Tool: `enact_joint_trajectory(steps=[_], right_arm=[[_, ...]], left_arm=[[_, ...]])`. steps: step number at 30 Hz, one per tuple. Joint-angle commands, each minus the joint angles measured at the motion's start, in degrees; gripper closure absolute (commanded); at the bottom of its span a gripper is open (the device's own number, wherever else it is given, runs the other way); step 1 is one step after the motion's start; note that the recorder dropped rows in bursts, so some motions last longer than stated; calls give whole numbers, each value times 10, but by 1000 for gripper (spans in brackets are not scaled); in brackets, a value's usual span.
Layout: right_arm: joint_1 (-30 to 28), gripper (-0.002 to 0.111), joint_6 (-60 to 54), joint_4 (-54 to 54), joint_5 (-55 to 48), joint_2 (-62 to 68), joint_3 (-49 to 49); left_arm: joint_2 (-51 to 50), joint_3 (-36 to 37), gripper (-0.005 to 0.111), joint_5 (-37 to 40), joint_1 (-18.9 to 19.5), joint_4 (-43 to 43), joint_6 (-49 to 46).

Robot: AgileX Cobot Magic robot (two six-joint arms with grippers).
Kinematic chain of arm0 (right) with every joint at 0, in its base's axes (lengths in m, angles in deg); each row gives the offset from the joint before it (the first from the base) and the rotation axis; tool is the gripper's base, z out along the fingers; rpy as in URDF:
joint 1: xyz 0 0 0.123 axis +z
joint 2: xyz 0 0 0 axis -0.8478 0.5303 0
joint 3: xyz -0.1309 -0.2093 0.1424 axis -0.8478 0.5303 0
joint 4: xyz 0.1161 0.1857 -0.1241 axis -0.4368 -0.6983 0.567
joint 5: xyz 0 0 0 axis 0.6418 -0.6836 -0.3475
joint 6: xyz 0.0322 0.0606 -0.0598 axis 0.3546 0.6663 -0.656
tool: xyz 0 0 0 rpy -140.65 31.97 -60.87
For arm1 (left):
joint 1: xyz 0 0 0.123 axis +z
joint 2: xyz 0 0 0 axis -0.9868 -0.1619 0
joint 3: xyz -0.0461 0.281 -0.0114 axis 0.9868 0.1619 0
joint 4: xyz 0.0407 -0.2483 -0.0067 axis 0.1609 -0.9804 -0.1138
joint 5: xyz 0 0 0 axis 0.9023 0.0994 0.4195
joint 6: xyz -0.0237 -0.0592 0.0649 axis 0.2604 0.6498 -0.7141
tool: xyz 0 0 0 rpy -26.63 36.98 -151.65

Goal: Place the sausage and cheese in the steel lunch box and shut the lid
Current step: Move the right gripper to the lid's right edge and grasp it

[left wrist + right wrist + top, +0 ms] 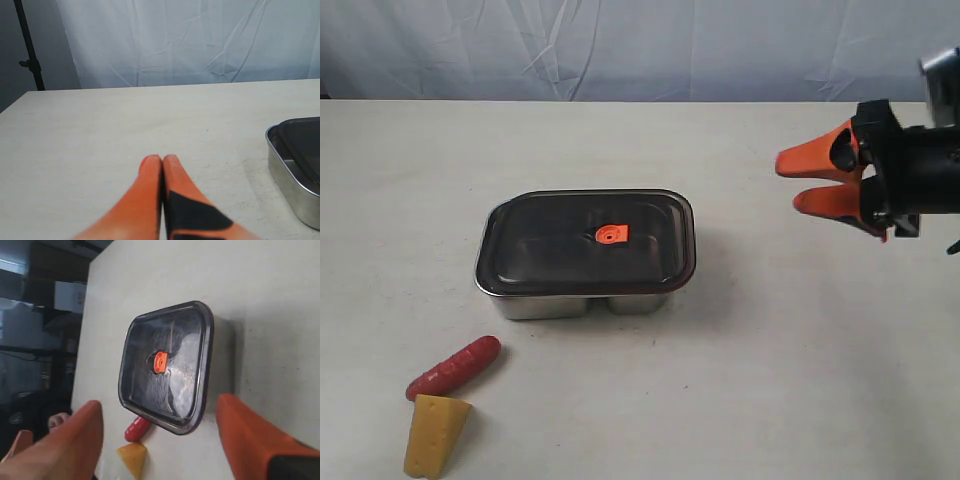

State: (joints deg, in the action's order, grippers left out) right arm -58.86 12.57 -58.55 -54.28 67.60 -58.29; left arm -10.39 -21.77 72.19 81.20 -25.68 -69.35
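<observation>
Right gripper [788,185]: orange fingers spread wide, nothing between them, touching no object. It points toward the steel lunch box [545,305], which sits well apart from the fingertips; in the right wrist view the box is framed in the gap between the two fingers. The lid [550,245] lies on the box, dark and see-through, with its orange-red centre valve [611,235] facing up. Whether the lid is pressed fully home cannot be told. Beyond the box, on the side away from the right gripper, the sausage [453,367] lies on the table [770,350], near the box but not touching it. The cheese [435,435] lies just beside the sausage, farther again from the gripper, broad end toward the sausage; contact between the two cannot be told. Both are outside the box. Left gripper [161,159]: fingers pressed together, holding nothing, well above bare table; one corner of the box with its lid shows ahead of it and off to the side, apart from the fingertips. A pale cloth backdrop [620,50] hangs behind the table.
</observation>
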Motion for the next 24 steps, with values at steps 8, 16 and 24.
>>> enact_joint_trajectory(steps=[8, 16, 24], right_arm=[[91, 51, -156, -164, -30, 216, -5], [146, 51, -163, -164, -2, 238, -32], [169, 51, -162, -164, 33, 238, -52]], left_arm=[[3, 2, 107, -2, -1, -12, 0], [3, 2, 107, -2, -1, -12, 0], [3, 2, 107, -2, -1, -13, 0]])
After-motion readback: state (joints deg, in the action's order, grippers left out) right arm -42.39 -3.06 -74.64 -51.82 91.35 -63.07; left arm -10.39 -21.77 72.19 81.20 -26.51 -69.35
